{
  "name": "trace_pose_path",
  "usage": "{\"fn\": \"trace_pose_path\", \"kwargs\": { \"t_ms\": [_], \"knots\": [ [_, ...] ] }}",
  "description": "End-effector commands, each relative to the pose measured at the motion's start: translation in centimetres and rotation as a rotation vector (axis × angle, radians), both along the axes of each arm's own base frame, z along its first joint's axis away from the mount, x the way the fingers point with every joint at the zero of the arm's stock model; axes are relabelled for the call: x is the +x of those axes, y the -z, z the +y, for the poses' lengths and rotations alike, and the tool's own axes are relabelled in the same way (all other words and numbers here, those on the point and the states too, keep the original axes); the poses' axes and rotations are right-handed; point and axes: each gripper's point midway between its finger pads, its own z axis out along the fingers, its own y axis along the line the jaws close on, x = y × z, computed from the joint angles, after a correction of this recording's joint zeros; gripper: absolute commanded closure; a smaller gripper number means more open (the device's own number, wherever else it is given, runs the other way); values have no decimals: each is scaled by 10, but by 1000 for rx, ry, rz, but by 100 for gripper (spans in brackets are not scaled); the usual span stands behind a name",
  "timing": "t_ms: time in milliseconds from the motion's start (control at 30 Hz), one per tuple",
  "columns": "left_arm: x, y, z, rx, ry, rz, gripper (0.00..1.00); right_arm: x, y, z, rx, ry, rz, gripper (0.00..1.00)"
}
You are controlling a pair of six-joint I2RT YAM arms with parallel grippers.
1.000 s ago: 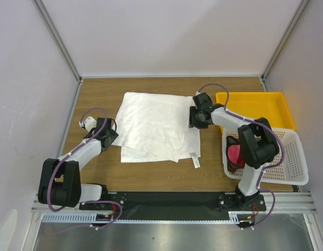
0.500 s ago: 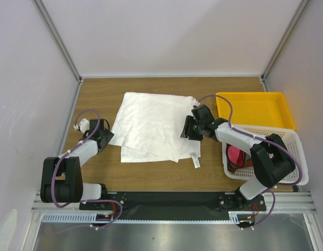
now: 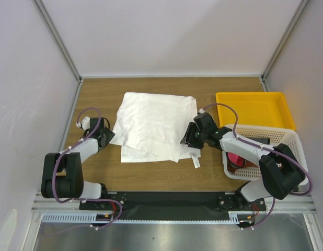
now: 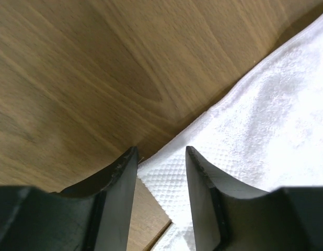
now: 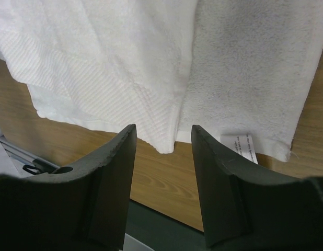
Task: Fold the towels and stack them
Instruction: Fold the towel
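Brown wooden table, seen from the top camera. At centre: large white terry towel, lying flat, doubled over once but crooked, with the lower layer poking out at 6 and 4 o'clock. At 2 o'clock of it: shallow yellow plastic tray, no cloth in it. At 4 o'clock: white perforated plastic basket, holding a crumpled magenta-pink towel and a reddish-brown towel beside it. On the white towel's 5 o'clock corner: small white printed tag.

Progress, judged: early. First fold of the white one rough, layers to be squared or folded again. Both small ones unfolded in the basket. No stack anywhere.

Left gripper low at the towel's 8 o'clock corner. From its wrist view, jaws apart, woven hem corner lying between the fingertips, not visibly pinched.

Right gripper over the 4 o'clock edge. From its wrist view, jaws spread, nothing gripped, point of the upper layer centred in the gap, tag just to 3 o'clock.
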Motion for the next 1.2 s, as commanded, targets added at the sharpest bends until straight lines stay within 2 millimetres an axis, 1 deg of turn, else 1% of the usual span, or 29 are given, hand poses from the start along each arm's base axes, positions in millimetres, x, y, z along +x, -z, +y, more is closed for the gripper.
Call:
{"fn": "trace_pose_path", "kwargs": {
  "t_ms": [0,33,133,167,200,267,300,367,433,533,600,633,667,733,767,833,867,900,933,967,1067,1133,1167],
  "knots": [
    [-3,5,-4,-18,25,24,54,-7,-4,1,9,22,0,48],
    [-4,5,-4,-17,23,28,55,-13,0,3,5,12,13,48],
    [-8,5,0,-2,13,35,55,-21,7,8,7,7,39,47],
    [-10,5,2,5,11,39,55,-27,13,9,2,3,59,47],
    [-11,3,3,15,7,34,53,-29,14,11,3,-1,63,47],
    [-21,6,5,25,1,54,50,-32,16,13,-1,-8,68,47],
    [-23,3,6,28,-1,42,49,-32,16,14,-1,-10,68,47],
    [-34,8,6,28,-7,60,46,-32,15,14,-3,-9,66,47],
    [-36,6,5,22,-3,46,46,-31,15,13,-8,-11,64,46],
    [-39,8,0,-1,11,46,47,-31,15,13,-14,-8,65,46],
    [-43,14,-6,-27,25,55,49,-31,15,12,-16,-10,63,46],
    [-40,14,-7,-33,32,47,50,-30,15,12,-16,-4,61,46],
    [-35,10,-6,-26,33,38,51,-30,15,11,-20,-1,59,46],
    [-31,9,-3,-13,25,37,51,-30,16,10,-22,5,60,46],
    [-26,7,-2,-7,26,35,53,-31,16,10,-21,5,61,46],
    [-23,9,-3,-14,32,48,54,-33,15,9,-17,9,62,46],
    [-22,12,-5,-30,42,56,60,-33,13,9,-10,14,63,46],
    [-22,12,-5,-35,42,55,61,-33,11,10,-3,16,59,46],
    [-21,12,-5,-37,44,50,65,-33,10,11,5,18,59,46],
    [-21,10,-5,-33,46,42,76,-32,7,12,17,25,53,46],
    [-23,8,-1,-10,39,31,87,-36,11,12,16,28,67,46],
    [-23,6,1,3,37,20,91,-38,15,13,16,33,74,46],
    [-24,7,1,5,39,22,97,-43,17,14,13,24,78,46]
  ]
}}
